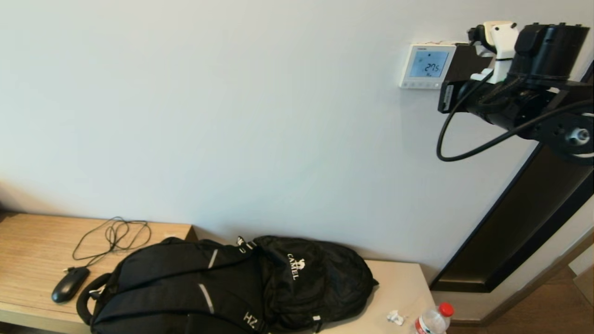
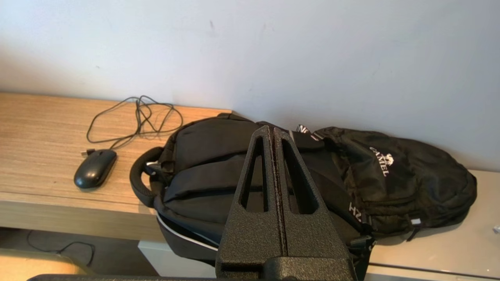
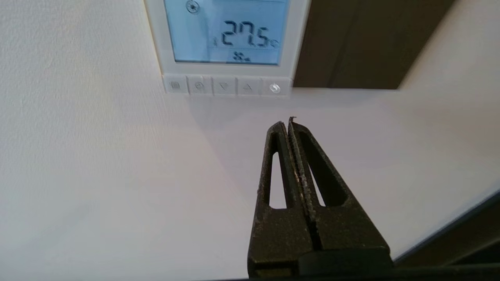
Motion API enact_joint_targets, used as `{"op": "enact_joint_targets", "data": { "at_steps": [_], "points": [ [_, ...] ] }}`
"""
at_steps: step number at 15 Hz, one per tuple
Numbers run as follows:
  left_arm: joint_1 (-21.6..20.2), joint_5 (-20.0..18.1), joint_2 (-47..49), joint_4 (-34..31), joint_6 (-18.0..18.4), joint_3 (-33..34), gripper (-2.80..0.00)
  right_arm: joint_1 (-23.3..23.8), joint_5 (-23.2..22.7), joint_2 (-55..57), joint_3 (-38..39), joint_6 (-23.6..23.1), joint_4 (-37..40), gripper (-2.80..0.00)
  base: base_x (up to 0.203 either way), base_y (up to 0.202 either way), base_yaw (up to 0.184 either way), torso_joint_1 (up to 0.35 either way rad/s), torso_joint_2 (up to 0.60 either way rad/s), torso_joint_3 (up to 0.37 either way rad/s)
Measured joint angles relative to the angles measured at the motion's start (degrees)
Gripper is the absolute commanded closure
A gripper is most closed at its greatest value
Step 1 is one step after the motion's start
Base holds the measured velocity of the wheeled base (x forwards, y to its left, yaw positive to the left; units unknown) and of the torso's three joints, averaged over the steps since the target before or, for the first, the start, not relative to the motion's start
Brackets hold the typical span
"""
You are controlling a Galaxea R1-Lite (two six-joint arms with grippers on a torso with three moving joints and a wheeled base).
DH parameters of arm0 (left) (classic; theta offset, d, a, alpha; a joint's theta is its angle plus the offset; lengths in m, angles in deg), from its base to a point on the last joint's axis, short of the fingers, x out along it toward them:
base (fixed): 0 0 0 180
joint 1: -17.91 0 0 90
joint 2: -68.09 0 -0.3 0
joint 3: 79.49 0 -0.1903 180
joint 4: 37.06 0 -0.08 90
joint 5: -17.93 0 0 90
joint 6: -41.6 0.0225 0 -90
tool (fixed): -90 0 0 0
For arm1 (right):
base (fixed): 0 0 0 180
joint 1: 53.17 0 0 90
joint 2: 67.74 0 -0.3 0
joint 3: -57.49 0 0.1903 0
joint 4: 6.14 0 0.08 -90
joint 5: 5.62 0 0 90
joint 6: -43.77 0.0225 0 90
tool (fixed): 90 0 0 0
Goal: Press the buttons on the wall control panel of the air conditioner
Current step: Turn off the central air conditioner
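Note:
The white wall control panel [image 1: 427, 66] hangs on the wall at the upper right, and its light-blue screen reads 27.5. The row of pale buttons [image 1: 421, 85] runs along its bottom strip. In the right wrist view the panel [image 3: 226, 70] and the buttons [image 3: 224, 86] show close up. My right gripper [image 3: 288, 123] is shut and empty. Its tip sits just below the strip, under the rightmost button, with a small gap between them. In the head view the right gripper [image 1: 445, 96] is right beside the panel's lower right corner. My left gripper [image 2: 272, 130] is shut and empty, held level toward the wall, back from a black backpack.
A dark brown plate [image 1: 466, 62] adjoins the panel's right side. A dark door frame [image 1: 519, 222] slants down at the right. On the bench lie a black backpack [image 1: 241, 287], a black mouse [image 1: 69, 284] with its cable, and a bottle [image 1: 434, 320].

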Motion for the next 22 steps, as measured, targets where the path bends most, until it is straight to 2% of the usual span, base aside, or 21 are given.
{"op": "enact_joint_targets", "data": {
  "at_steps": [5,10,13,15,17,19,22],
  "points": [
    [0.0,-0.02,0.0,0.01,-0.01,0.0,0.0,-0.21,-0.01,-14.58,17.23,0.09,-0.05,0.0,0.0,0.0,0.0,0.0,0.0,0.0],
    [0.0,-0.02,0.02,0.0,-0.02,0.0,0.0,-0.24,1.42,-31.72,40.2,0.42,-0.49,0.0,0.0,0.0,0.0,0.0,0.0,0.0],
    [0.0,-0.01,0.02,0.0,-0.02,0.0,0.0,-0.04,3.62,-39.5,54.23,0.62,-4.54,0.0,0.0,0.0,0.0,0.0,0.0,0.0],
    [0.0,-0.02,0.02,0.0,0.0,0.0,0.0,0.73,6.81,-43.74,60.56,0.64,-7.27,0.0,0.0,0.0,0.0,0.0,0.0,0.0],
    [-0.02,-0.02,0.02,0.0,0.0,0.0,0.0,1.25,13.62,-47.88,64.37,0.59,-7.72,0.0,0.0,0.0,0.0,0.0,0.0,0.0],
    [0.0,-0.02,0.01,-0.01,0.0,0.0,0.0,1.81,18.59,-51.86,66.92,0.54,-7.3,0.0,0.0,0.0,0.0,0.0,0.0,0.0],
    [0.0,-0.01,0.02,0.0,-0.02,0.0,0.0,5.59,19.51,-58.66,69.42,0.01,-3.05,0.0,0.0,0.0,0.0,0.0,0.0,0.0]
  ]
}}
